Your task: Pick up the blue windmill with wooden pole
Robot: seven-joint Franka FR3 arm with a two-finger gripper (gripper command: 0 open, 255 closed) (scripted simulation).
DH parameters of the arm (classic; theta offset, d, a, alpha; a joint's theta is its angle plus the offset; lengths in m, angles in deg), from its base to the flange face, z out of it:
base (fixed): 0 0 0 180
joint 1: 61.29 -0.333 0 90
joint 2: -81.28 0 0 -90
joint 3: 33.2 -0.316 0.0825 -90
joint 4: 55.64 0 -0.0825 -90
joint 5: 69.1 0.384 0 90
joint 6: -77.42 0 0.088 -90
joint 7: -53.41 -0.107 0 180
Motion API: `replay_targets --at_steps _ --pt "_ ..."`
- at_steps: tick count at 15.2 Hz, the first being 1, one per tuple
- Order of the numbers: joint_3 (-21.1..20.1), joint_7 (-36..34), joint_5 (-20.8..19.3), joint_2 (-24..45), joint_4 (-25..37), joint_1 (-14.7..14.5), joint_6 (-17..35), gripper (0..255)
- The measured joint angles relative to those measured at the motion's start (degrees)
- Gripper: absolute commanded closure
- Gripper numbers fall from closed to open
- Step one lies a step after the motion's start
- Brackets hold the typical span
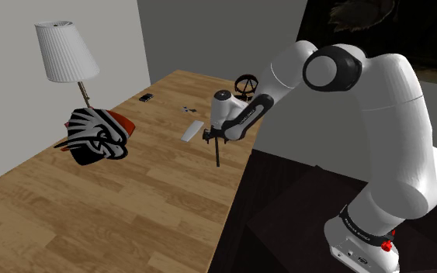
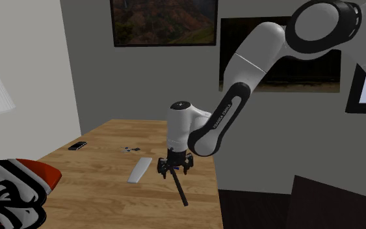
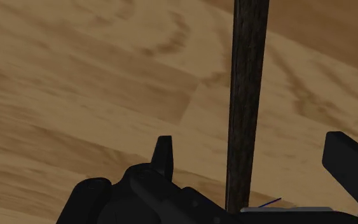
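Note:
The windmill's dark wooden pole (image 1: 217, 153) lies under my gripper (image 1: 211, 137) on the wooden table (image 1: 131, 209), near the edge at the shoulder view's right. In the second exterior view the pole (image 2: 180, 190) reaches out from under the gripper (image 2: 175, 168), lying on the tabletop. The wrist view has the pole (image 3: 245, 95) running out from between the two fingers of the gripper (image 3: 252, 158), with a sliver of blue (image 3: 270, 202) at its base. The gripper is open over the windmill's head, which is mostly hidden by the hand.
A flat grey bar (image 1: 192, 130) lies just beside the gripper. A black-and-white patterned object with red (image 1: 96, 133) and a white lamp (image 1: 65, 50) stand at the shoulder view's left. A small black item (image 1: 145, 98) and a dark wire object (image 1: 247, 84) sit farther back.

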Motion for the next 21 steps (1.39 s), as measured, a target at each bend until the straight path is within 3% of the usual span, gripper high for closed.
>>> replay_targets --at_steps 1,11,21 --pt "0.13 -0.05 -0.11 0.3 0.09 -0.01 0.22 255" --pt "0.24 -0.14 -0.21 0.55 0.19 -0.06 0.44 255" --pt "-2.16 2.33 2.03 -5.63 -2.32 1.7 -3.33 255"
